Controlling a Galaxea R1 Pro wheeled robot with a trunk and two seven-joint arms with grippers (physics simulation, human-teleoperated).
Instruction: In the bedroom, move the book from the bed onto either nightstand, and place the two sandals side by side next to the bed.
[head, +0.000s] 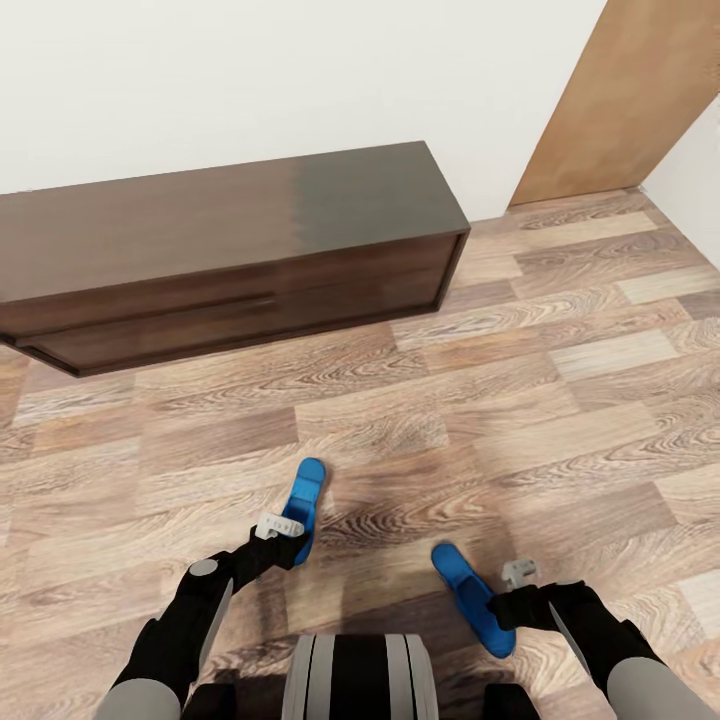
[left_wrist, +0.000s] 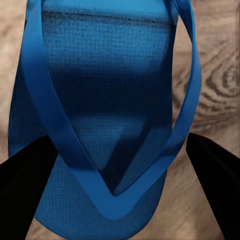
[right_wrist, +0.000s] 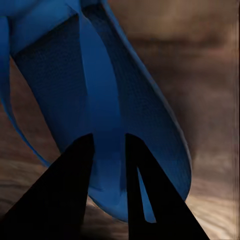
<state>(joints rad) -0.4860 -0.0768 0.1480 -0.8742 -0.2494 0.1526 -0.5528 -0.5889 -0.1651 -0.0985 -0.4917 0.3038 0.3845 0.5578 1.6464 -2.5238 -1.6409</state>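
Both arms bent low over the wood-plank floor (head: 560, 400) before the long dark bench (head: 230, 250): left hand (head: 285, 528) clamped on one blue sandal (head: 305, 500), right hand (head: 505, 600) pinching the other sandal (head: 470, 595) by its strap.

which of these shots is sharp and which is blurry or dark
Head view: evenly lit and sharp, with a soft sheen on the bench top. Left wrist view: sandal crisp, with a dark shadow band across its sole. Right wrist view: dim, floor blurred, the other sandal clearer.
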